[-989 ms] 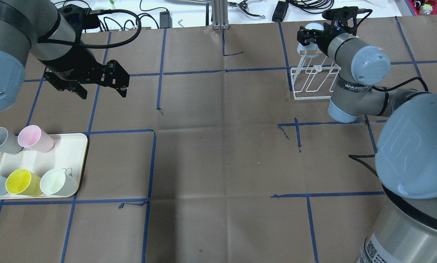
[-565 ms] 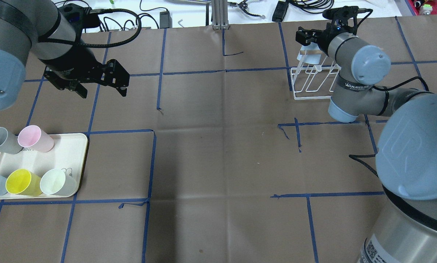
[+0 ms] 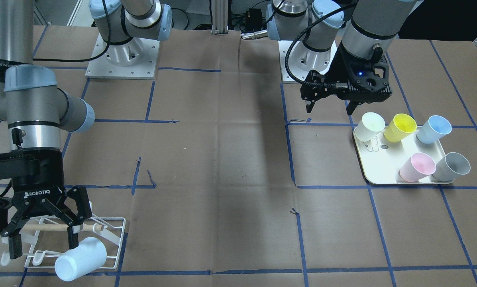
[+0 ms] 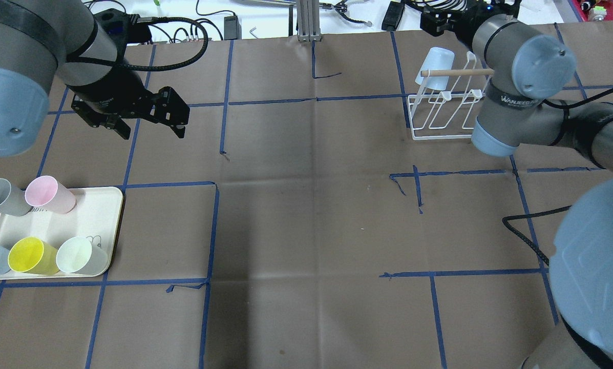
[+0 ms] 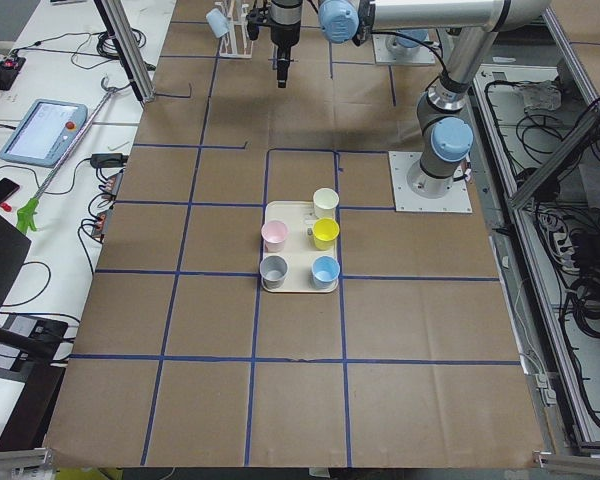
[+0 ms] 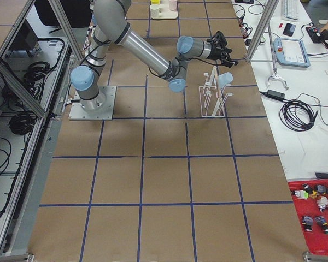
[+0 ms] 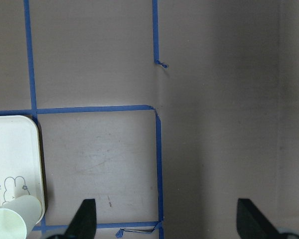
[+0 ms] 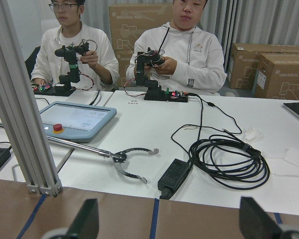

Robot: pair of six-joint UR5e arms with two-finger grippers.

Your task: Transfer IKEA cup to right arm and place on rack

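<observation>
Placement looks finished: pale-blue cup [image 4: 433, 62] sits tilted on the rack [image 4: 439, 119]; right gripper [image 3: 43, 243] spread, empty, close by; left gripper [image 4: 150, 134] spread too; next, withdraw without nudging the dowel [image 4: 455, 73].

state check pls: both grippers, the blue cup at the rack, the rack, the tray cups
right gripper: open, empty
left gripper: open, empty
light blue cup: tilted on a rack prong, not gripped
rack: upright on the table
tray: holds five cups, all upright, mouths up
</observation>
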